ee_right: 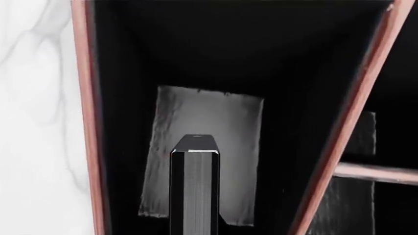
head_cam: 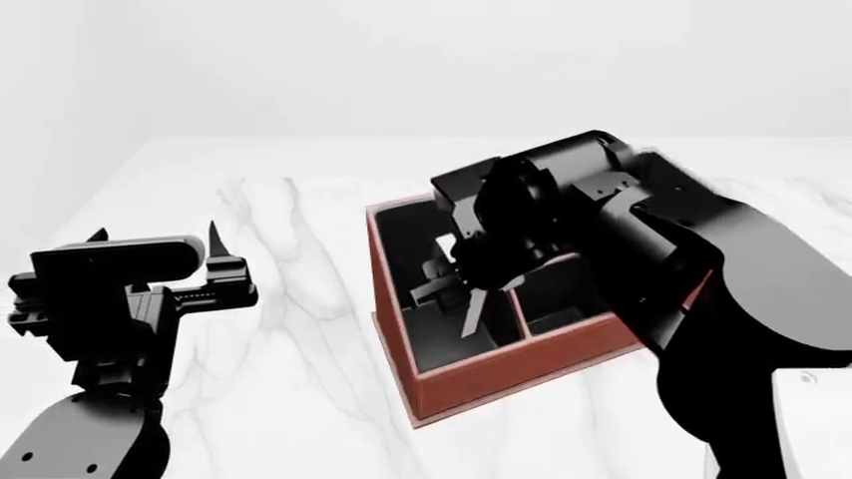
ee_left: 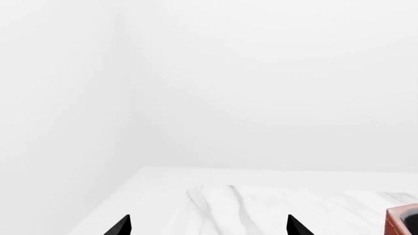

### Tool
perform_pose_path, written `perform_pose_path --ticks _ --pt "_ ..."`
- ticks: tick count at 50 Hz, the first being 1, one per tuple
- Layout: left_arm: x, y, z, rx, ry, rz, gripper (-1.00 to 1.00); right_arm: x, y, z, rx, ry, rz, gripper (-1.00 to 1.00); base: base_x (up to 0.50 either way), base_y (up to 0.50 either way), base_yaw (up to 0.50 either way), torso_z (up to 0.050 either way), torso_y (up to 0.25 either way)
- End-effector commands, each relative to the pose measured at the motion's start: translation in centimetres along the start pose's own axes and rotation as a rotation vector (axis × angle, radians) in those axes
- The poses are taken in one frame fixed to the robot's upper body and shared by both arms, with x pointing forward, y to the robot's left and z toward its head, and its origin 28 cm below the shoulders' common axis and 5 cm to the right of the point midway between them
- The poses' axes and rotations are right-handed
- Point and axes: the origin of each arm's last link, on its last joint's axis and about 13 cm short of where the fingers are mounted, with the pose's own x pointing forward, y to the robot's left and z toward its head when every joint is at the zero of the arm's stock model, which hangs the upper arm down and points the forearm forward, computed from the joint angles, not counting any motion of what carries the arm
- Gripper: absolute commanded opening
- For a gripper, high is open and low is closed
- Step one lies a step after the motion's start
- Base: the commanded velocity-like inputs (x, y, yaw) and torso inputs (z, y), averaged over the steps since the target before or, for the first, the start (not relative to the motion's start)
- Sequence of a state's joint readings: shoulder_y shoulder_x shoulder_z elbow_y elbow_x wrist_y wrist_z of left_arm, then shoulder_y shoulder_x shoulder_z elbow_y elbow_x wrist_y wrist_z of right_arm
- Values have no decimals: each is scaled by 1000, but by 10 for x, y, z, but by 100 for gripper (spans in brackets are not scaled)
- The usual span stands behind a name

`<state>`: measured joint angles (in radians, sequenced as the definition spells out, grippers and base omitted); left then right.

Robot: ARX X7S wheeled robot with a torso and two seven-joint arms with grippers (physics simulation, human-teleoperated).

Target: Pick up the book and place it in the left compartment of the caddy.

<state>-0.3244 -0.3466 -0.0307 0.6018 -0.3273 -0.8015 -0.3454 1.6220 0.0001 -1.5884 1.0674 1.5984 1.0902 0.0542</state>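
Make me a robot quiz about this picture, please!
1. True or false: the left end effector is open and holds nothing.
2. The book points down into: A. the left slot; B. the middle section; C. the bare table.
3. Fill in: inside, the caddy is coloured ____.

Key: 1 true; 2 A; 3 black.

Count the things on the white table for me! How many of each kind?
Book: 1, held over the caddy's long slot
Caddy: 1
Robot pincers: 2, the left pincer and the right pincer
Total: 4
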Motion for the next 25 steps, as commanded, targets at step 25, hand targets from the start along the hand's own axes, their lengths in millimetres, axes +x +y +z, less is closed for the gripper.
perform_pose_path --ticks 25 --pt "0 1 -3 -2 7 2 100 25 -2 -11 24 -34 -22 -100 0 0 0 0 1"
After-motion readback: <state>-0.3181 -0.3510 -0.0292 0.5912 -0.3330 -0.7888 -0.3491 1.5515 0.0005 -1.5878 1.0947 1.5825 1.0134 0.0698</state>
